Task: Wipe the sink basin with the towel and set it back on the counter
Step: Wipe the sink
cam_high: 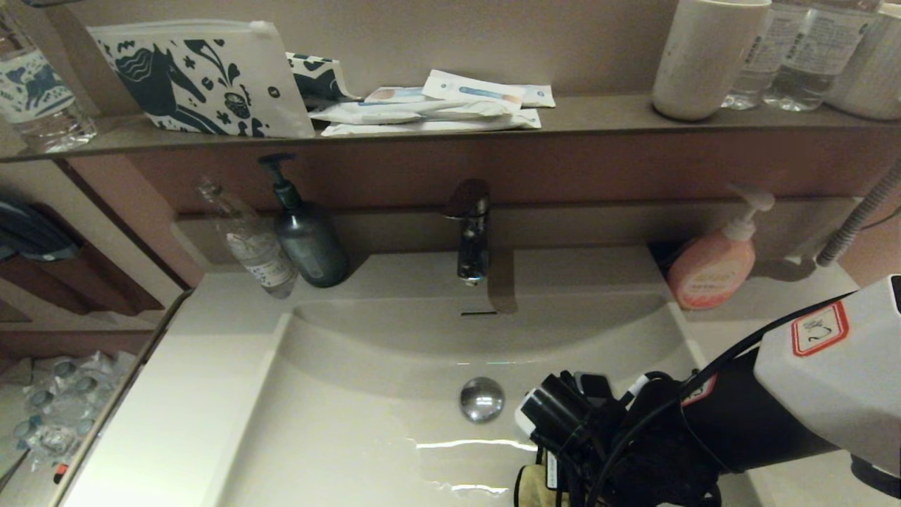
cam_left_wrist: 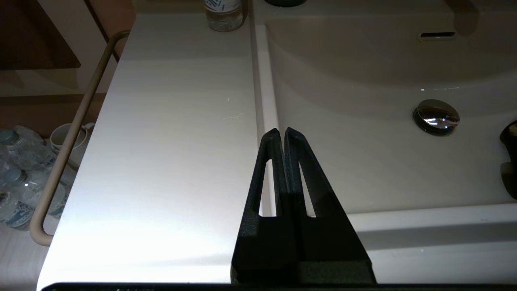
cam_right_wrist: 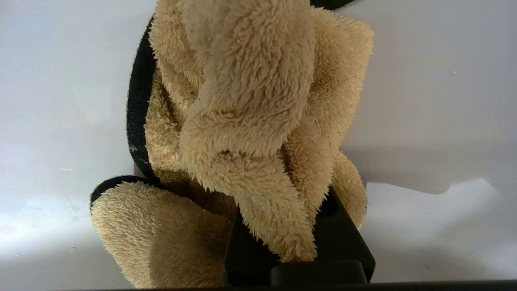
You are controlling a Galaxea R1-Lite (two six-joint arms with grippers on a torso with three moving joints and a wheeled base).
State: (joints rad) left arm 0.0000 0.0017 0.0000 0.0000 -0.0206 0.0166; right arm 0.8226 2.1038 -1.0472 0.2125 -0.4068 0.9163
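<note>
Towel bunched and clenched in right gripper, pressed low against front part of sink basin, right of chrome drain plug. Left gripper parked above seam between bench and basin, pinched closed on nothing. Pink soap bottle on bench at back right.

The flat off-white glossy counter wraps the wide off-white sink basin. On it, at eleven o'clock from the chrome drain plug, a clear plastic bottle leans beside a dark pump bottle; at two o'clock stands a pink pump soap bottle.
</note>
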